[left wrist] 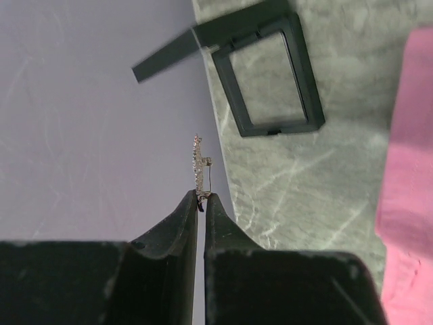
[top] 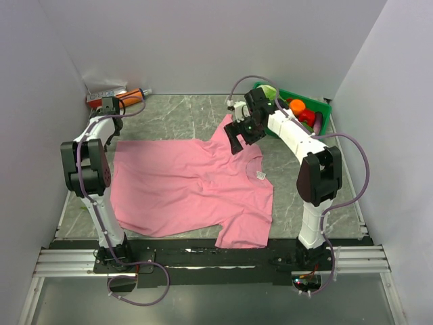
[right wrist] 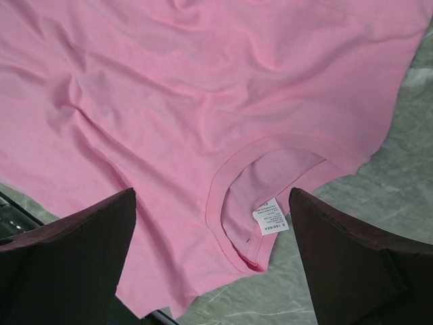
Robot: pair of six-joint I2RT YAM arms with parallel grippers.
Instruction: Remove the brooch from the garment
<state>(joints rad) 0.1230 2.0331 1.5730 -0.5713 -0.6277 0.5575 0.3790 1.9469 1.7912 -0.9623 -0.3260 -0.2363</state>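
The garment, a pink T-shirt (top: 189, 186), lies flat on the marble table, its round neck and white label (right wrist: 270, 217) towards the right. My left gripper (left wrist: 201, 196) is at the far left of the table (top: 108, 105), off the shirt, shut on the brooch (left wrist: 199, 166), a tiny silvery trinket that sticks up from the fingertips. The shirt's edge shows at the right of the left wrist view (left wrist: 406, 176). My right gripper (right wrist: 211, 196) is open and empty above the neckline, at the shirt's far right shoulder (top: 237, 139).
A black rectangular open frame (left wrist: 281, 127) lies on the table just beyond the left gripper, beside the left wall. Orange and red items (top: 125, 97) lie at the back left corner. A green basket (top: 323, 122) of toys stands at the back right.
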